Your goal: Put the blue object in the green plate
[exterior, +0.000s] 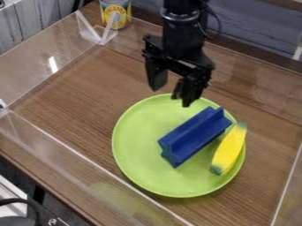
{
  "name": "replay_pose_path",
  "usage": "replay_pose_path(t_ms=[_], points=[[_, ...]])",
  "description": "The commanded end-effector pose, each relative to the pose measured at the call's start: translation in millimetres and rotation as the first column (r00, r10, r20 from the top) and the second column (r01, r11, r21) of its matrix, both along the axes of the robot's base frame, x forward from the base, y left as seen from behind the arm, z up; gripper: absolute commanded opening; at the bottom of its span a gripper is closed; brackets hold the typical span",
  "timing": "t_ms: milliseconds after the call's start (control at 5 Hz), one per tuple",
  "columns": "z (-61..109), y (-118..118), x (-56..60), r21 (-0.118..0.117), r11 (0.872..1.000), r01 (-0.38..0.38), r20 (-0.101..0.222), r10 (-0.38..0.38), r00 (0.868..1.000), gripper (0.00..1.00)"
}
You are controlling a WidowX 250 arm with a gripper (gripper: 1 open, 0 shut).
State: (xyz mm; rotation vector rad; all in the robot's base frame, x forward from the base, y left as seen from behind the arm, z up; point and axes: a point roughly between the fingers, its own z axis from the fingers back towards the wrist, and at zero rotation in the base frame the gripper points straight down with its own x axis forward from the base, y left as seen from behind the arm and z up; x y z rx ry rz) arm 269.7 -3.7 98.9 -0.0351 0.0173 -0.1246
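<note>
The blue object (193, 134), a long deep-blue block, lies diagonally in the right half of the green plate (139, 141). Next to it on the plate's right rim lies a yellow banana-shaped piece (229, 148). My gripper (172, 86) points down above the plate's far edge, up and to the left of the block. Its black fingers (154, 76) stand apart with nothing between them, so it is open and clear of the block.
A clear plastic wall (48, 53) rings the wooden table (83, 93). A yellow can (113, 12) stands outside it at the back left. A dark cable (221, 31) hangs behind the arm.
</note>
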Motion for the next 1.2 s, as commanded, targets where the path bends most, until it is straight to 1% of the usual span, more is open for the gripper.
replay_pose_path(t_ms=[0,200,400,600,800,1000], points=[[13.3,11.2,10.4,0.008,1.0,-0.011,0.046,0.011,0.999,1.0],[16.6,24.5,12.7,0.024,0.999,-0.03,0.047,0.029,0.998,1.0],[24.6,48.4,17.3,0.052,0.997,-0.06,0.056,0.058,0.997,1.0],[31.1,81.4,18.8,0.081,0.992,-0.092,0.068,0.087,0.994,1.0],[33.3,110.2,18.3,0.096,0.988,-0.119,0.086,0.111,0.99,1.0],[27.3,119.0,21.4,0.099,0.985,-0.139,0.083,0.131,0.988,1.0]])
